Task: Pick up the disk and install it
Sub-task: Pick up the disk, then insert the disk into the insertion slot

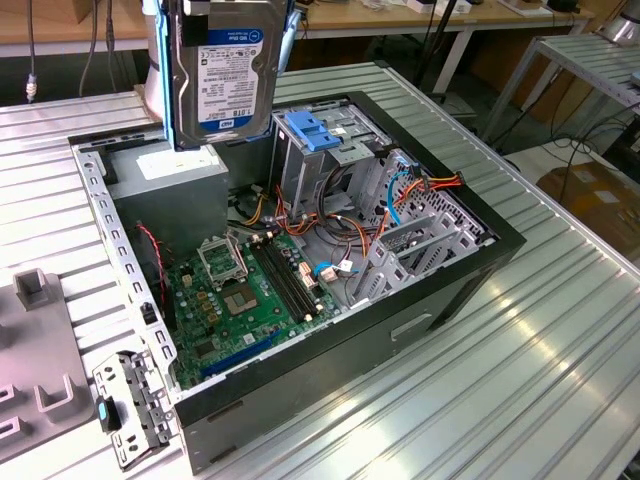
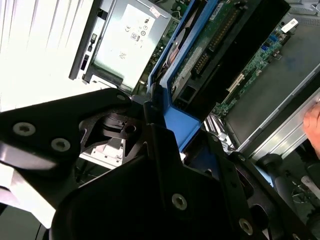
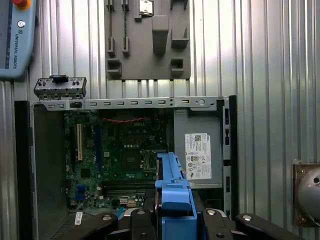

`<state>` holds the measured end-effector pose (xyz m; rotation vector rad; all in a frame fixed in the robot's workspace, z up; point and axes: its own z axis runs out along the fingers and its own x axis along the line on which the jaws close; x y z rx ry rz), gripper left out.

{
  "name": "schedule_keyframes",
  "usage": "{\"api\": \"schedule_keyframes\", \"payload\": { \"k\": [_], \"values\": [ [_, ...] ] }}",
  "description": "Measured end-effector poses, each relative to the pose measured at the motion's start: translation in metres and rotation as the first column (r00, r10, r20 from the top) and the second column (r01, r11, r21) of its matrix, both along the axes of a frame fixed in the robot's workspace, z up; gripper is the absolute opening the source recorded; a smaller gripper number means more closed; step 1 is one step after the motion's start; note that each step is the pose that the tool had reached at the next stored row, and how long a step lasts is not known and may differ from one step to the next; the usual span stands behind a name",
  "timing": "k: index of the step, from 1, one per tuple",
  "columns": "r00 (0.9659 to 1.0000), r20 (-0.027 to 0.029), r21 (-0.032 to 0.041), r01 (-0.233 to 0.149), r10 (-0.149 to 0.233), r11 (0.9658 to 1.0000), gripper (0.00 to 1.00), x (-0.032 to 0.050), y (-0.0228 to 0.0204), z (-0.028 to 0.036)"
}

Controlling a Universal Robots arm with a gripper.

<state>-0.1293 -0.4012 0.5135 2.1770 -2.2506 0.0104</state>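
Observation:
The disk [image 1: 226,72] is a silver-grey hard drive with a white-and-blue label and blue side rails. It hangs upright in the air above the back of the open computer case [image 1: 455,290], over the power-supply corner. In the first wrist view my gripper [image 3: 175,219] is shut on the disk's blue rail [image 3: 174,187], with a black finger on either side. The second wrist view shows the disk's [image 2: 220,45] circuit-board side and blue rail running away from the black gripper body. The disk touches nothing in the case.
Inside the case lie a green motherboard [image 1: 240,290], a grey power-supply box [image 1: 170,185] and a metal drive cage with a blue latch [image 1: 315,130]. A grey fixture plate [image 1: 30,350] and a loose bracket [image 1: 125,405] sit beside the case. A hand [image 2: 314,120] shows in the second wrist view.

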Motion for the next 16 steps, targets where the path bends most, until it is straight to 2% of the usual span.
{"api": "schedule_keyframes", "payload": {
  "k": [10,16],
  "values": [
    [1.0000,0.0000,0.0000,0.000,0.000,1.0000,0.37,0.0027,-0.0003,0.0000],
    [1.0000,0.0000,0.0000,0.000,0.000,1.0000,0.37,0.0026,-0.0041,0.0000]
  ]
}}
